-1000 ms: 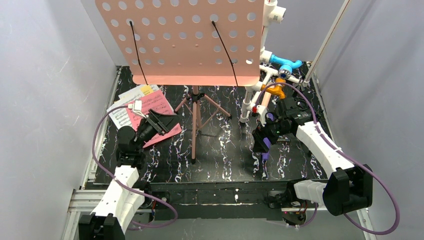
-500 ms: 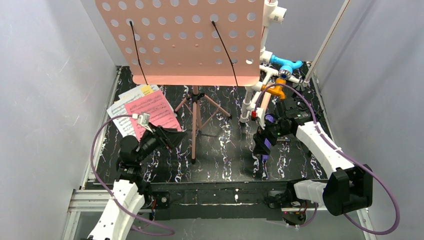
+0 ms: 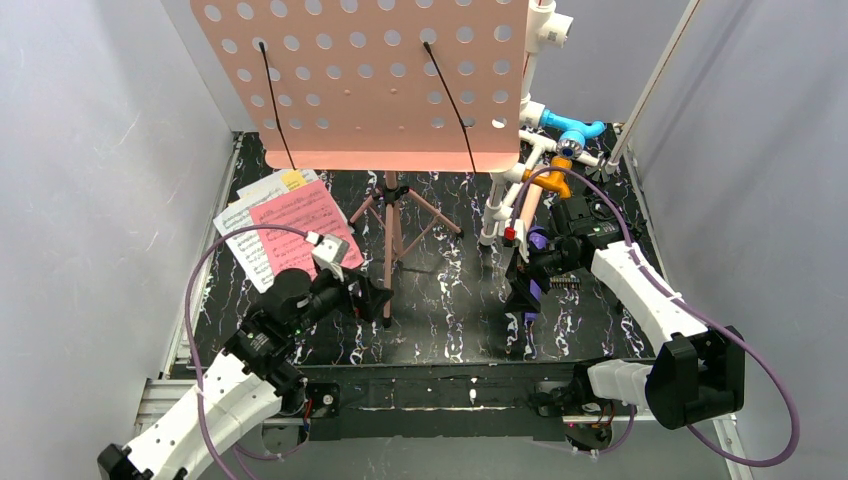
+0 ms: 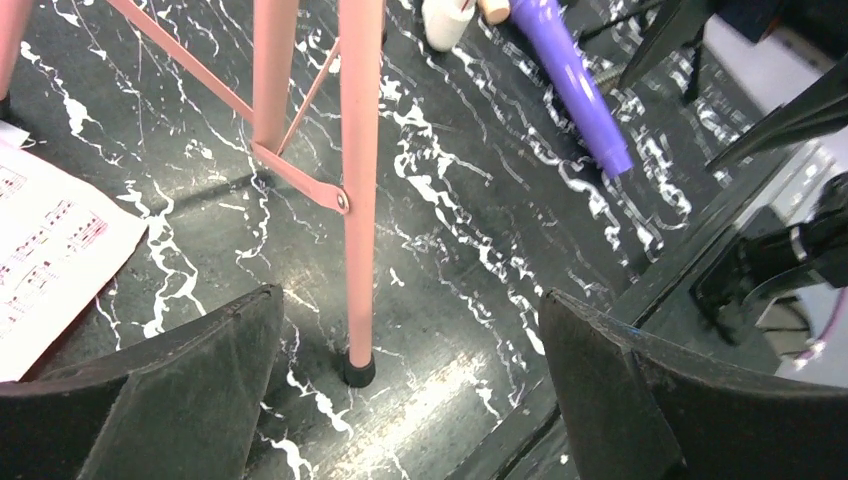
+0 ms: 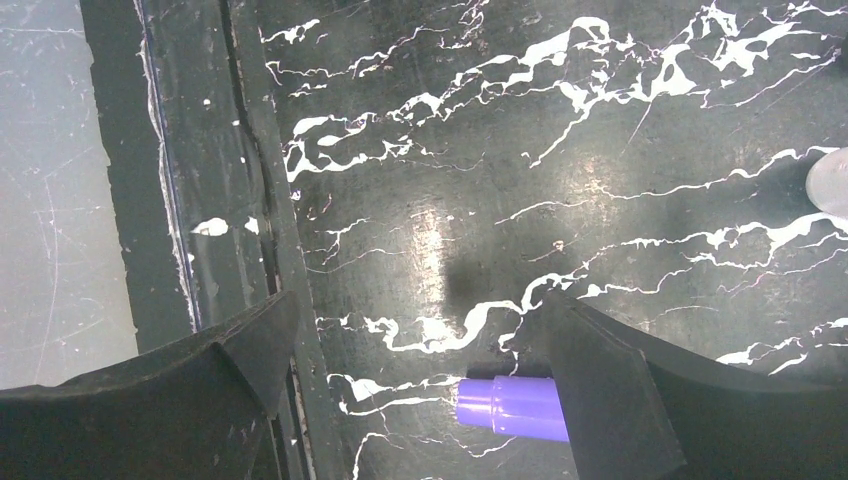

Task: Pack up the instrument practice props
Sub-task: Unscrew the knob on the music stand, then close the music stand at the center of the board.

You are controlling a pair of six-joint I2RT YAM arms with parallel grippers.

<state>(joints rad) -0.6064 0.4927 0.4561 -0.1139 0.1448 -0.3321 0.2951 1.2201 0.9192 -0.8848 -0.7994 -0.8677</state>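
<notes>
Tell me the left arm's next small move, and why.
Probably ease the left gripper forward and close it on the stand's pink front leg. Its jaws stand open and empty, and that leg shows ahead between the fingers, its black foot on the table.

The table (image 3: pixel 440 330) is black, veined with white marbling; the sheet-music holder (image 3: pixel 370 80) is pale pink, patterned with round holes; its tripod legs (image 4: pixel 360 180) match; the microphone (image 4: pixel 575 85) is purple; the folder (image 3: pixel 305 220) is deeper pink; the music pages (image 3: pixel 240 225) are white, printed black; the pipe frame (image 3: pixel 545 25) is white, with blue and orange fittings.
</notes>
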